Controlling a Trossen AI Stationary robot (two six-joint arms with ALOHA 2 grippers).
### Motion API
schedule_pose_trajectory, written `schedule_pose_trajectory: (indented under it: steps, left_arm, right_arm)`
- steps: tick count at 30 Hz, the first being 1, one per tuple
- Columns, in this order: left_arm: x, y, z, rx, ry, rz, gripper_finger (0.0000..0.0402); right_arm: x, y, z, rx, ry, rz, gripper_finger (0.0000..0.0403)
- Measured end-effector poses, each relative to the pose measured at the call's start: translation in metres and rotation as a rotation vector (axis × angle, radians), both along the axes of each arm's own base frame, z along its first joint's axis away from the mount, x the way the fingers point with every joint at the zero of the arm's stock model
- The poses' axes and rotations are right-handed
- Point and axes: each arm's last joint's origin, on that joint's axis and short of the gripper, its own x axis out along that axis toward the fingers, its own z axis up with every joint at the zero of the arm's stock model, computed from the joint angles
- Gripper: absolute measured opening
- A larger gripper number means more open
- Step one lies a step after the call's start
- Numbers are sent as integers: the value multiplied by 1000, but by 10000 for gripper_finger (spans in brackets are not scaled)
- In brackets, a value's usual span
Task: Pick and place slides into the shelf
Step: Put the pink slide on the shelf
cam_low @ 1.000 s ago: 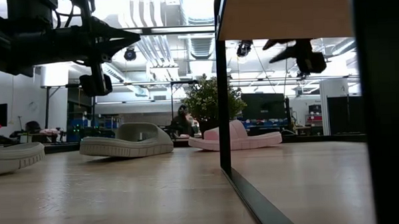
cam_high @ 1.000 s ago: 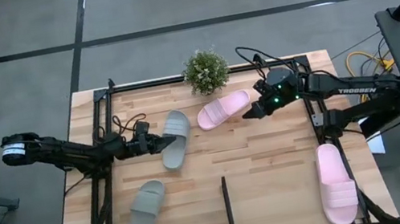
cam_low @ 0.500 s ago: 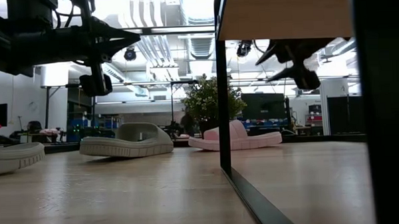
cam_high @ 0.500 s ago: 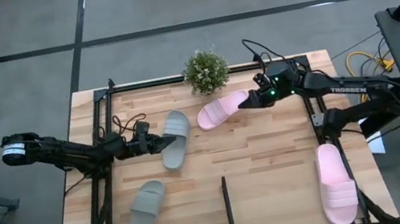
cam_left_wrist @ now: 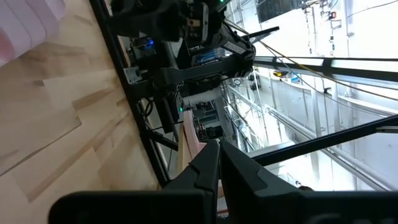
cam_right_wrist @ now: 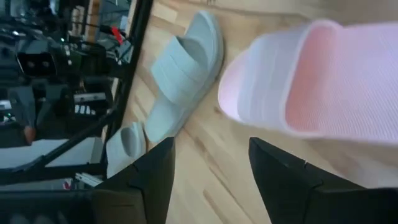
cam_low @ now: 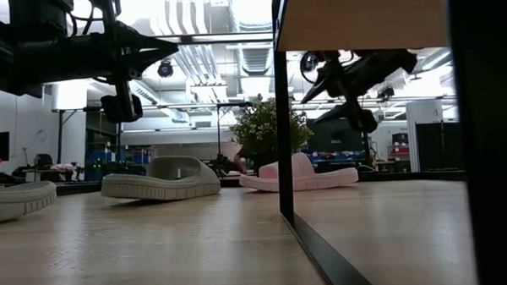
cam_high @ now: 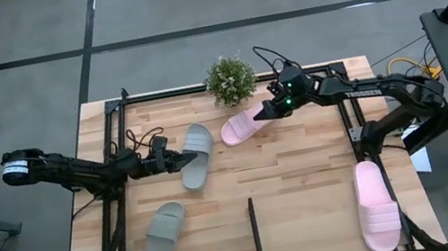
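The right gripper (cam_high: 269,111), fingers spread apart, hovers at the right end of the far pink slide (cam_high: 246,124), whose long axis runs left-right by the plant (cam_high: 229,79). The left gripper (cam_high: 177,161), closed on nothing, waits beside a grey-green slide (cam_high: 195,155).

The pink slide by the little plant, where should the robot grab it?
Probably at the heel end of the pink slide, coming from the right, where the open right gripper already hovers. It lies flat, sole down; the thin heel edge fits between the fingers, and its strap sits toward the far end.
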Motion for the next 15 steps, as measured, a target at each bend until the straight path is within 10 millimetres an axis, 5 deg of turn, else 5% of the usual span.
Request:
schedule_pose_trajectory:
  steps: [15]
  left_arm:
    - [0,0,0,0,-1,-5,0]
  right_arm:
    - [11,-19,-30,32,39,-46,194]
